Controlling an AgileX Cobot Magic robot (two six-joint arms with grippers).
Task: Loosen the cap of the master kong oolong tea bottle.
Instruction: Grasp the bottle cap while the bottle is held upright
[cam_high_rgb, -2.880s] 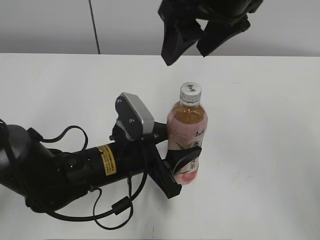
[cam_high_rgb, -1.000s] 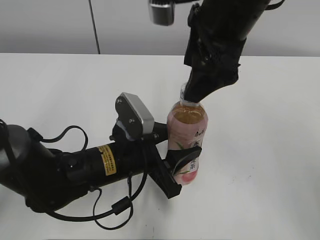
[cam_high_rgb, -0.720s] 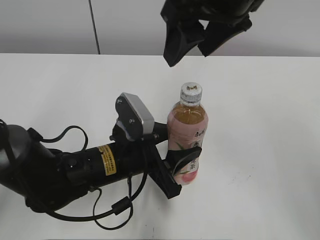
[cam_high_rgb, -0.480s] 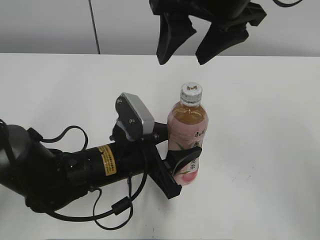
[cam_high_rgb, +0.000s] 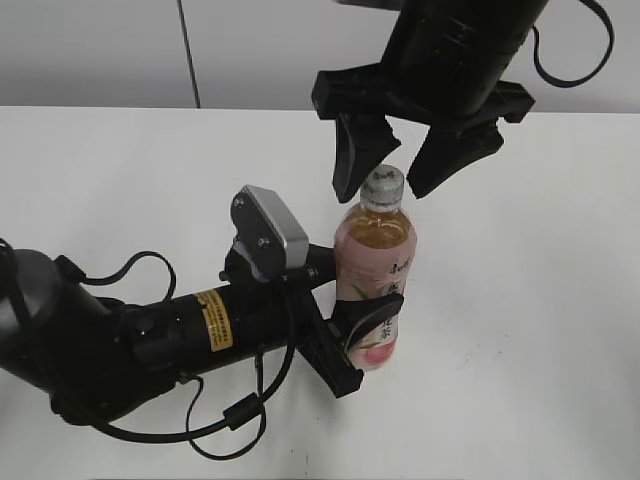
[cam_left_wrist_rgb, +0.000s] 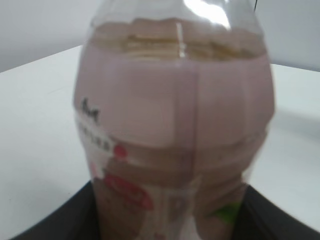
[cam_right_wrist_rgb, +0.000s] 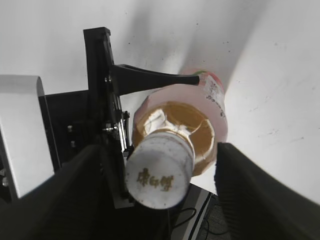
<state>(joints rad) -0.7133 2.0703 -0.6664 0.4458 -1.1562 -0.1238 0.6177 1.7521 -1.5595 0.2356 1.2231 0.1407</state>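
The master kong oolong tea bottle (cam_high_rgb: 374, 270) stands upright on the white table, amber tea inside and a pale pink label. My left gripper (cam_high_rgb: 362, 335) is shut on its lower body; in the left wrist view the bottle (cam_left_wrist_rgb: 175, 120) fills the frame between the dark fingers. The white cap (cam_high_rgb: 382, 184) is on the neck. My right gripper (cam_high_rgb: 395, 170) hangs over it, open, one finger on each side of the cap without touching. In the right wrist view the cap (cam_right_wrist_rgb: 160, 175) sits between the two open fingers of the right gripper (cam_right_wrist_rgb: 160, 187).
The left arm (cam_high_rgb: 150, 335) lies across the table's front left with its cables and wrist camera (cam_high_rgb: 268, 232). The white table (cam_high_rgb: 530, 300) ends at a grey wall behind.
My right gripper turned and came down from well above the bottle; its open fingers now flank the cap. The bottle and the left gripper have not moved.
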